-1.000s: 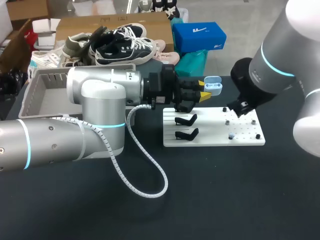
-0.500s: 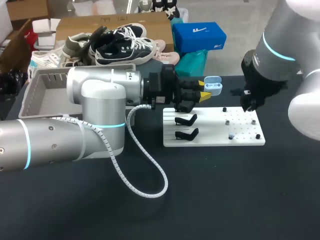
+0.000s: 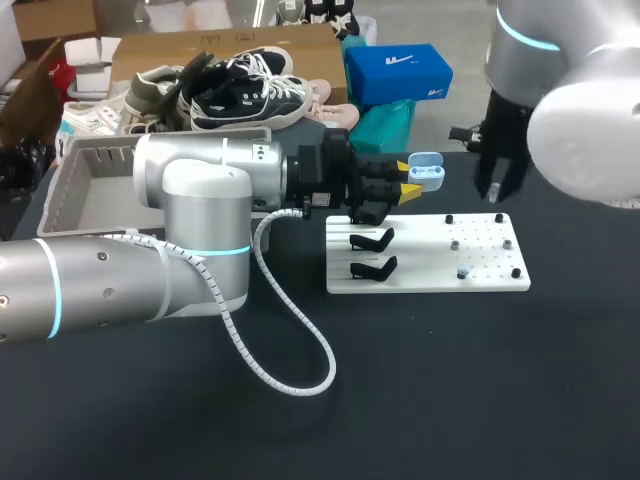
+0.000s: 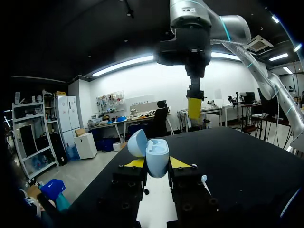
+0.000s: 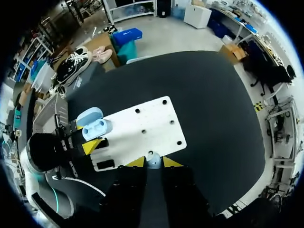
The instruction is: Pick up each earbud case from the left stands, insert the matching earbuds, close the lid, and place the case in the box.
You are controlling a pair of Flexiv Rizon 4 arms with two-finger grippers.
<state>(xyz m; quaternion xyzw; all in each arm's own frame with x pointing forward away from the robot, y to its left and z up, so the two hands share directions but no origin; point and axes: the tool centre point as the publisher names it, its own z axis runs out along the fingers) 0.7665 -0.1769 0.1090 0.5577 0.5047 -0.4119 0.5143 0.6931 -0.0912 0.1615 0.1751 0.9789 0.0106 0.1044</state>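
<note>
The black table (image 3: 450, 400) carries everything. The left arm (image 3: 190, 210), the bulkiest thing in the head view, comes in from the left side and lies nearly level over the table, its wrist turned so that the left gripper (image 3: 407, 178) points across toward the far right. Its two fingers are clamped from both sides on the light blue earbud case (image 3: 426, 171), which is held off the table above the far edge of the white board (image 3: 430, 278). The lid of the case stands open and tips back, and the left wrist view shows the body upright between the yellow tips. The right arm (image 3: 580, 120) enters from the upper right corner and hangs steeply, with the right gripper (image 3: 495, 193) pointing straight down above the table, just beyond the board's far right corner and apart from the case. In the right wrist view its fingers stand close together with a small pale earbud (image 5: 153, 162) pinched between the yellow tips. The grey box (image 3: 100, 145) sits at the table's far left, behind the left arm. The board lies flat ahead of the left gripper. On its left part are two black stands (image 3: 372, 240), one behind the other, and on its right part, among small dark pegs, rests a second earbud (image 3: 462, 270).
</note>
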